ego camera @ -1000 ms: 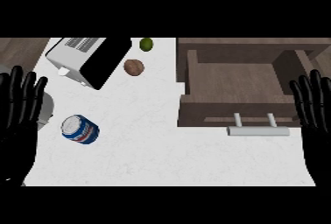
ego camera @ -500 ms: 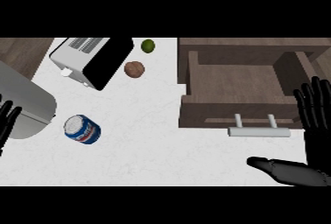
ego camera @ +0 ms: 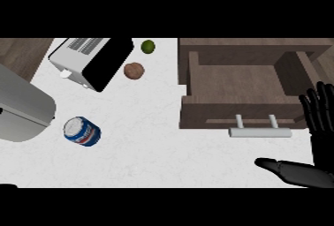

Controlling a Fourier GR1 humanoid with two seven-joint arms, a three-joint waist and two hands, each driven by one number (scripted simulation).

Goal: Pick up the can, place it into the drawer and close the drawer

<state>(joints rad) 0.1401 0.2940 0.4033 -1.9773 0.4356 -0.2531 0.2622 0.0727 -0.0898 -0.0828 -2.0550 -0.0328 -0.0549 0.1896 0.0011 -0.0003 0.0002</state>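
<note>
Lying outside open drawer (ego camera: 241,86): can (ego camera: 82,131).

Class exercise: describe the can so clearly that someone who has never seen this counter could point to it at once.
Start at the toaster at the counter's far left. Come towards the near edge from it, to the can, standing beside a grey appliance. It is blue and white, unlike the brown ball and green lime beyond.
</note>
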